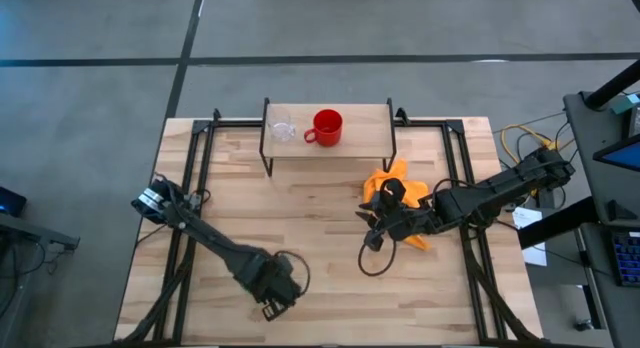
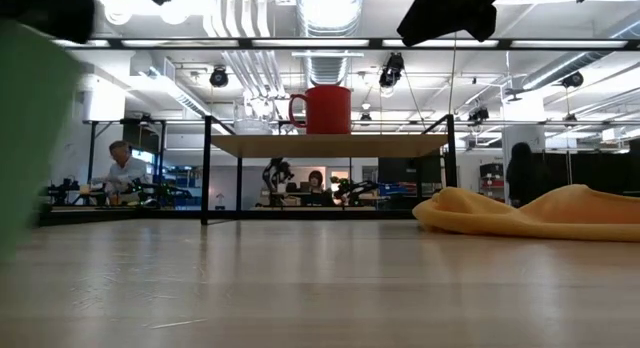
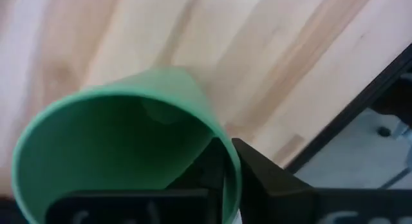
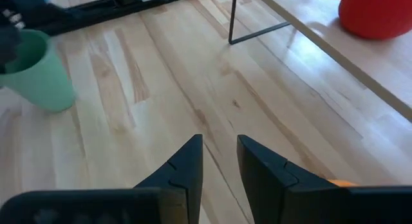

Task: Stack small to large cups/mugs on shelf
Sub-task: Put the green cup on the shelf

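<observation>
A green cup is being carried over the table's front left, and my left gripper is shut on its rim. It fills the left wrist view and shows blurred in the low view. A red mug and a small clear cup stand side by side on the low wooden shelf at the table's far edge. My right gripper hovers right of centre beside the cloth, empty, with its fingers a narrow gap apart. My left gripper pinches the green cup's wall at the rim, with one finger inside the cup and one finger outside. The cup is upright with its mouth up.
A crumpled orange cloth lies right of centre under my right arm and also shows in the low view. Black frame rails run along the table's left and right sides. Bare wood lies between the cup and the shelf. People sit in the room beyond.
</observation>
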Robot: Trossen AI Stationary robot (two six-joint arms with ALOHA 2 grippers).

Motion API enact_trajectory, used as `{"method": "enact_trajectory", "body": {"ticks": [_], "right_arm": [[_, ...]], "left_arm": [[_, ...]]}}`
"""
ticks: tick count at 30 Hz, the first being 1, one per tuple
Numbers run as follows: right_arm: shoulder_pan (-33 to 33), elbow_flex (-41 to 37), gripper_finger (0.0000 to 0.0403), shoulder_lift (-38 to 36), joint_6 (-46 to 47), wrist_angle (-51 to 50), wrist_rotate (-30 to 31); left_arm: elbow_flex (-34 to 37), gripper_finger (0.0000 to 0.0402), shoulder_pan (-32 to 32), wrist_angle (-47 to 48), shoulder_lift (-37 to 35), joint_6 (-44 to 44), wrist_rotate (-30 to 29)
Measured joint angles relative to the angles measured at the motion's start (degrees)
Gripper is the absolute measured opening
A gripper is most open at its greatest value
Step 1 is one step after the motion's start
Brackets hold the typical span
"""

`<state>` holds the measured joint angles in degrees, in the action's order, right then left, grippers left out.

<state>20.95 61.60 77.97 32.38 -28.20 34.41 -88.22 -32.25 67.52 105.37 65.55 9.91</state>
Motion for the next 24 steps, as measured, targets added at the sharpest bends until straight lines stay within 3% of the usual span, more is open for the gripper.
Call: {"method": "enact_trajectory", "body": {"ticks": [4, 7, 13, 20, 24], "right_arm": [[0.08, -0.02, 0.0091, -0.66, -3.71, -1.6, -0.55], [0.13, -0.02, 0.0091, -2.2, -5.01, -5.03, -0.83], [0.15, -0.02, 0.0091, -7.13, -6.88, -13.79, -1.82], [0.13, -0.02, 0.0091, -13.1, -5.66, -18.27, -1.76], [0.13, -0.02, 0.0091, -15.36, -5.73, -18.3, 0.92]], "left_arm": [[-1.46, 0.0001, 4.15, -0.84, 0.09, -12.55, -5.6], [-2.38, 0.0, 7.65, -2.56, 0.19, -26.63, -8.89], [-2.41, 0.0, 14.99, -6.2, 0.21, -48.73, -11.49], [-2.38, 0.0, 22.54, -7.12, 0.21, -58.98, -11.75], [-2.24, 0.0, 25.46, -7.75, 0.21, -60.35, -11.69]]}}
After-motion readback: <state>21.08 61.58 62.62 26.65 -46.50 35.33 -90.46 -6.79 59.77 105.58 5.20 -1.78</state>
